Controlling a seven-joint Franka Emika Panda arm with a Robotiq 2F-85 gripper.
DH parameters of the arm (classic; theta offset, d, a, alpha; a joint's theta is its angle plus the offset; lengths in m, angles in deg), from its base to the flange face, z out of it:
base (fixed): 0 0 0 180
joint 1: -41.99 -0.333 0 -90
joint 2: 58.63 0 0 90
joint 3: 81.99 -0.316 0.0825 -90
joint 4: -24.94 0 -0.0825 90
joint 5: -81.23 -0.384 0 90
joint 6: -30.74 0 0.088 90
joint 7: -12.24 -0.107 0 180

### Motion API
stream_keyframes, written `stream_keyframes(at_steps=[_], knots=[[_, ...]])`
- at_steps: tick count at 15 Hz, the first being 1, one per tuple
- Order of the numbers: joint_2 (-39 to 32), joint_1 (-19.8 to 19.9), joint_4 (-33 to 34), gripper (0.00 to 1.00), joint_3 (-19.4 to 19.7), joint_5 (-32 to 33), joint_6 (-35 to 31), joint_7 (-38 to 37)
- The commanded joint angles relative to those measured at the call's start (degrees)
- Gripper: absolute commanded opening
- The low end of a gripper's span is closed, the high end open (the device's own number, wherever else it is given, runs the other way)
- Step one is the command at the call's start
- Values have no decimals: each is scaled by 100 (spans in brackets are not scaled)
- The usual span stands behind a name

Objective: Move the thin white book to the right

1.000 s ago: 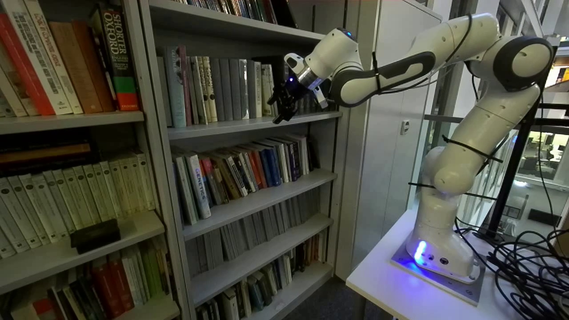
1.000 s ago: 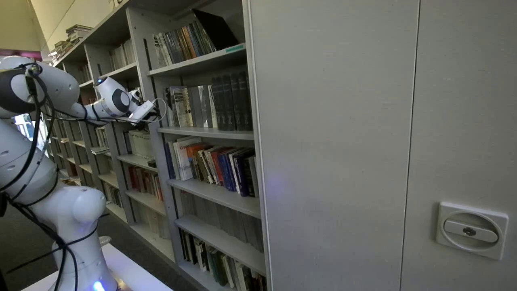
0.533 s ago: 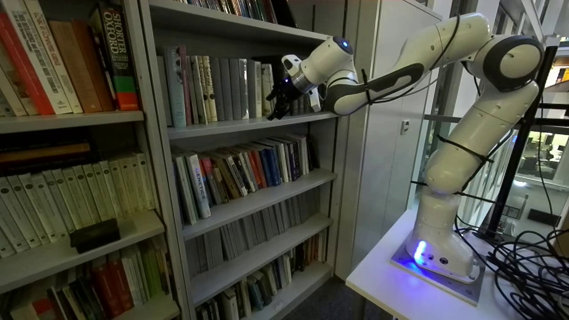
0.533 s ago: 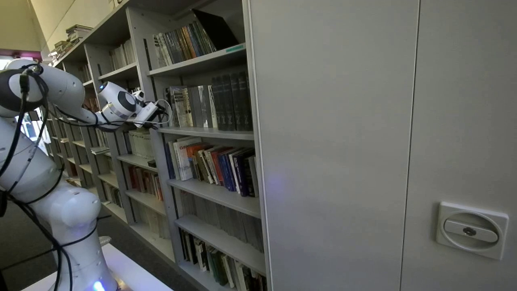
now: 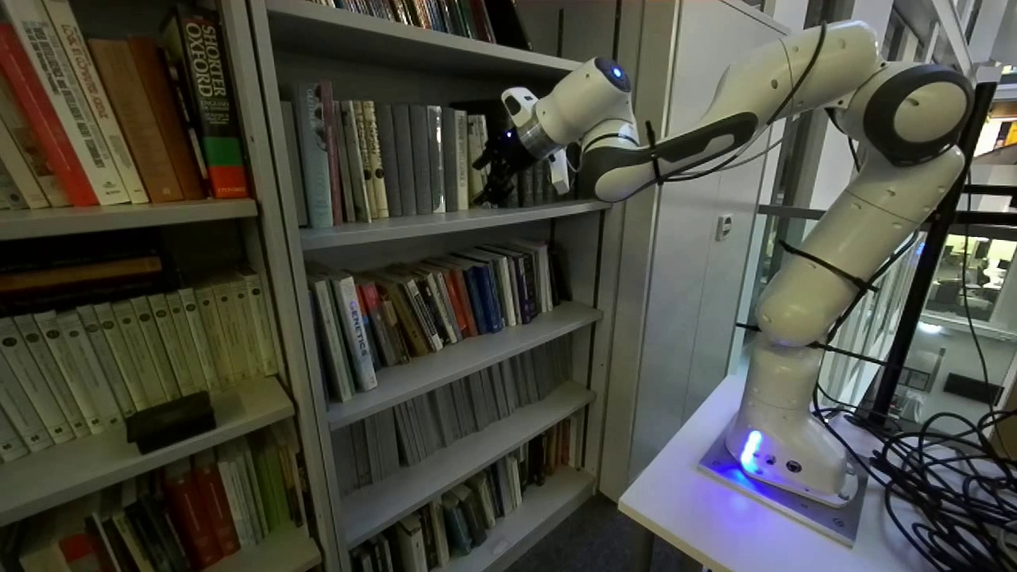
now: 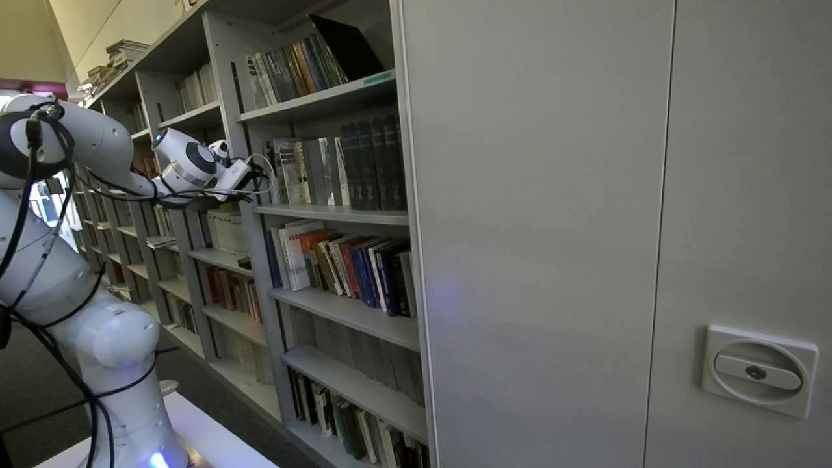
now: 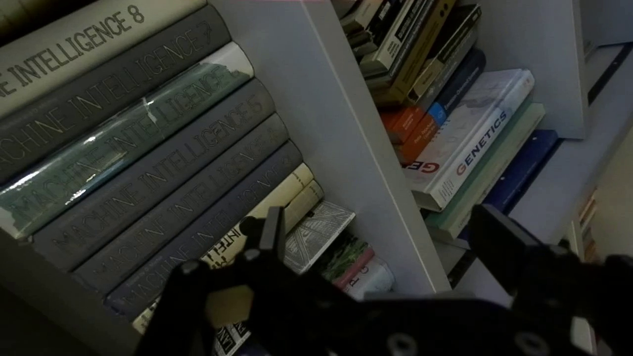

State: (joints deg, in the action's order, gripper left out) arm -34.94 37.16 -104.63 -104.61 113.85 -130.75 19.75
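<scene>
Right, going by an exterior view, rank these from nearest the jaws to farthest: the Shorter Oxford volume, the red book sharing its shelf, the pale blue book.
In an exterior view:
1. Pale blue book: left part of the shelf behind the jaws.
2. Shorter Oxford volume: right end of the neighbouring shelf.
3. Red book: farther left, beside white spines.

In the wrist view, a cream book (image 7: 99, 42) says INTELLIGENCE 8, and next to it on the shelf (image 7: 316, 99), MACHINE INTELLIGENCE is on a gray book (image 7: 118, 83) with a 7, a green book (image 7: 123, 143), a second gray book (image 7: 158, 173) with a 5 and a third gray book (image 7: 185, 202) with a 4. In an exterior view, a white book (image 5: 355, 332) near the left end of a lower shelf (image 5: 477, 361) says GENETICS, and a black book (image 5: 210, 95) at the right end of another shelf (image 5: 119, 218) says SHORTER OXFORD.
</scene>
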Motion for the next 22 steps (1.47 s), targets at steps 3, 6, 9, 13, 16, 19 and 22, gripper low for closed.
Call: stream_keyframes(at_steps=[3, 6, 9, 13, 16, 19, 22], knots=[[252, 1251, 178, 100, -875, 1437, -176, -1553], [365, 1818, 256, 100, -1316, 2106, -100, -2545], [424, 2144, 320, 100, -1616, 2460, -33, -3186], [247, 2181, 319, 100, -1745, 2270, -71, -3582], [99, 2154, 326, 100, -1741, 2186, -278, -3925], [57, 2217, 326, 100, -1795, 2278, -524, -4403], [17, 2250, 328, 100, -1826, 2288, -906, -4946]])
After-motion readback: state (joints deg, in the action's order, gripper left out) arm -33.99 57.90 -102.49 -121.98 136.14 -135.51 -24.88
